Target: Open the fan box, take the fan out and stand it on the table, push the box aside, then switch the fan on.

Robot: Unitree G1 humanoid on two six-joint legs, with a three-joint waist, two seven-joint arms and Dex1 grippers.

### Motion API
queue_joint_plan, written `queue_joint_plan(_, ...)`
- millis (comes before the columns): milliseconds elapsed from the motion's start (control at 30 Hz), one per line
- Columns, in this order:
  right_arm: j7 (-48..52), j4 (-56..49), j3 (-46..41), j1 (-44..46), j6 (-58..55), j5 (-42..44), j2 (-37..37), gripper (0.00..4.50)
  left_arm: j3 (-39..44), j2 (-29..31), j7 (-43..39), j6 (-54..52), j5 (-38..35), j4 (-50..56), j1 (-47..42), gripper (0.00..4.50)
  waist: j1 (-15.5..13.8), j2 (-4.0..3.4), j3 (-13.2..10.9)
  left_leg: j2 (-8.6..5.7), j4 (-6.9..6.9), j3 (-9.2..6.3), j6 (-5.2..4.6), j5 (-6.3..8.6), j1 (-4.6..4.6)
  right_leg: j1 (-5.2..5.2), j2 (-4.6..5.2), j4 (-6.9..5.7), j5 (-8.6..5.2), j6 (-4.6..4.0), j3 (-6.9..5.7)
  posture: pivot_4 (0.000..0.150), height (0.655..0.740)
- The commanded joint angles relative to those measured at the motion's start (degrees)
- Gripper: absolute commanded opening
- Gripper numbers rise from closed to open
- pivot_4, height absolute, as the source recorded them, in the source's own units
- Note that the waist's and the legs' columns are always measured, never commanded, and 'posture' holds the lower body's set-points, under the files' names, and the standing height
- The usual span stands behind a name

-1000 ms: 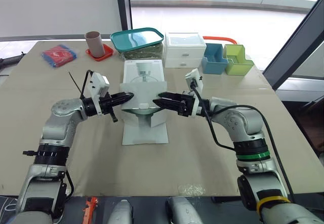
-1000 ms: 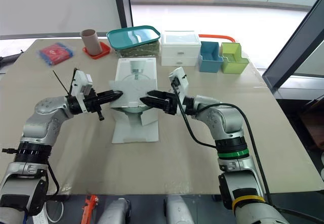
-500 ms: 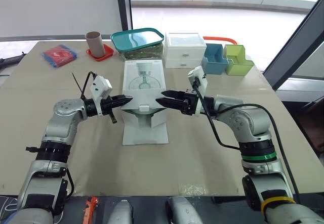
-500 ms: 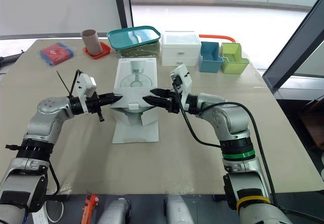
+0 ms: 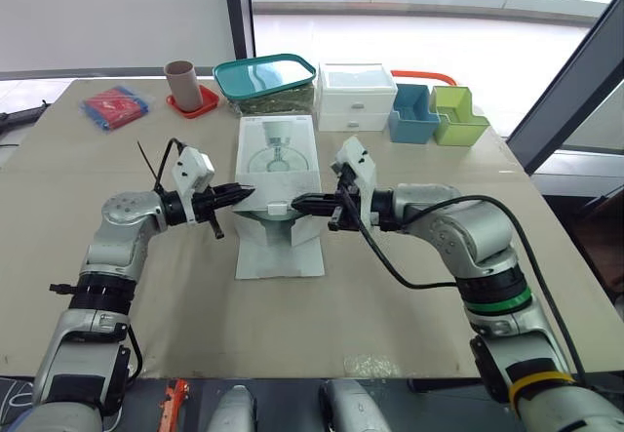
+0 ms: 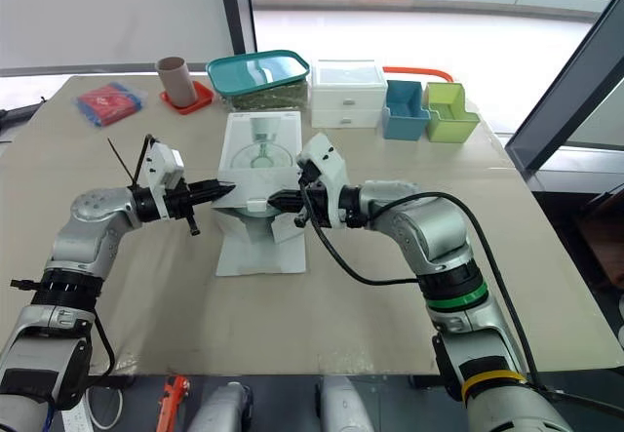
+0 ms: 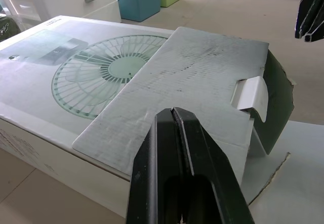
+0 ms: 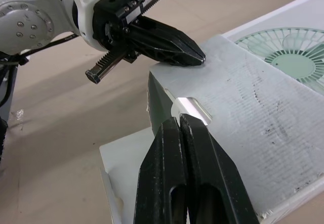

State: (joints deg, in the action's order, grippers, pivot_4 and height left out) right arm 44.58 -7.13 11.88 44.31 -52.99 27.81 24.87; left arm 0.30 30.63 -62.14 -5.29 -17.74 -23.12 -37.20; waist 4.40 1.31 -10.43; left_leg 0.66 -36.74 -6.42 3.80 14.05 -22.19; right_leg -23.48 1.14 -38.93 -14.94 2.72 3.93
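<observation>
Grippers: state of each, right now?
Left gripper: shut, holding nothing, tip at the open flap of the white cardboard fan box.
Right gripper: shut, holding nothing, tip by the flap's tab.

A beige table (image 5: 390,317) stands before tall, dark-framed windows (image 5: 419,22) letting in bright daylight.

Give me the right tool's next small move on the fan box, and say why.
Probably open the right tool and dip it past the curled tab into the dark opening beneath. The end flap of the fan box lies folded back over the top, the shut left tool touches its corner, and the right tool is shut at the tab, so the way in looks free.
</observation>
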Motion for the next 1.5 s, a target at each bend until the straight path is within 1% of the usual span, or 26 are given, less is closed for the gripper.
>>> queue_joint_plan(33, -0.1, -2.8, 2.2, 1.0, -0.5, -1.4, 0.5, 0.04, 0.7, 0.8, 0.2, 0.3, 0.6, -0.3, 0.6, 0.0, 0.0, 0.0, 0.0, 0.0, 0.0, 0.0, 0.0, 0.0, 0.0, 0.0, 0.0, 0.0, 0.0, 0.0, 0.0, 0.15, 0.74)
queue_joint_plan(200, -1.4, -0.5, 4.1, 1.2, -1.0, -4.0, 0.2, 0.04, 0.7, 0.6, 0.6, 0.6, 0.7, 0.1, 1.1, 0.0, 0.0, 0.0, 0.0, 0.0, 0.0, 0.0, 0.0, 0.0, 0.0, 0.0, 0.0, 0.0, 0.0, 0.0, 0.0, 0.15, 0.74)
queue_joint_plan(400, -1.6, -0.6, 3.9, 1.3, -2.4, -4.8, 0.6, 0.04, 0.4, 0.3, 0.9, 0.8, 0.7, 0.1, 1.2, 0.0, 0.0, 0.0, 0.0, 0.0, 0.0, 0.0, 0.0, 0.0, 0.01, 0.0, 0.0, 0.0, 0.0, 0.0, 0.0, 0.15, 0.74)
queue_joint_plan(833, 2.3, -6.3, 3.4, 0.5, -5.3, -3.9, 8.3, 0.04, -0.3, -0.8, 1.3, 1.5, 1.3, 0.0, 1.0, 0.0, -0.1, 0.0, 0.0, -0.01, -0.01, -0.01, 0.0, 0.0, 0.0, 0.01, 0.01, 0.0, 0.0, 0.0, 0.0, 0.15, 0.74)
queue_joint_plan(900, 2.0, -6.0, 2.1, 1.3, -6.3, -3.2, 7.9, 0.04, -0.4, -0.9, 1.4, 1.6, 1.5, -0.2, 1.0, 0.0, -0.1, 0.0, 0.0, -0.01, -0.01, 0.0, 0.0, 0.0, 0.0, 0.01, 0.01, 0.0, 0.0, 0.0, 0.0, 0.15, 0.74)
queue_joint_plan(1033, 0.5, -5.2, -1.7, 5.8, -10.2, -0.2, 4.9, 0.04, -0.5, -1.0, 1.5, 1.8, 1.6, -0.2, 1.1, 0.0, 0.0, 0.0, 0.0, -0.01, -0.01, 0.0, 0.0, 0.0, 0.0, 0.01, 0.0, 0.0, 0.0, 0.0, 0.0, 0.15, 0.74)
queue_joint_plan(1100, -0.3, -5.4, -2.0, 7.2, -11.7, 0.2, 3.9, 0.04, -0.4, -1.0, 1.4, 1.8, 1.5, -0.2, 1.1, 0.0, -0.1, 0.0, 0.0, -0.01, -0.01, 0.0, 0.0, 0.0, 0.0, 0.0, 0.0, 0.0, 0.01, -0.01, 0.0, 0.15, 0.74)
queue_joint_plan(1267, -1.5, -5.0, 0.3, 7.9, -12.3, -0.7, 2.6, 0.04, -0.3, -1.1, 1.6, 1.9, 1.5, -0.1, 1.3, 0.0, -0.1, 0.0, 0.0, -0.02, -0.01, -0.02, 0.0, 0.0, -0.01, 0.01, 0.03, 0.0, 0.0, 0.01, -0.02, 0.15, 0.74)
queue_joint_plan(1500, -1.2, -3.2, 3.8, 7.3, -9.7, -3.1, 2.7, 0.04, -0.1, -1.1, 1.9, 2.0, 1.3, 0.4, 1.9, 0.0, -0.1, 0.0, 0.0, -0.02, -0.01, -0.02, 0.0, 0.0, 0.0, 0.01, 0.02, 0.0, 0.0, 0.0, -0.02, 0.15, 0.74)
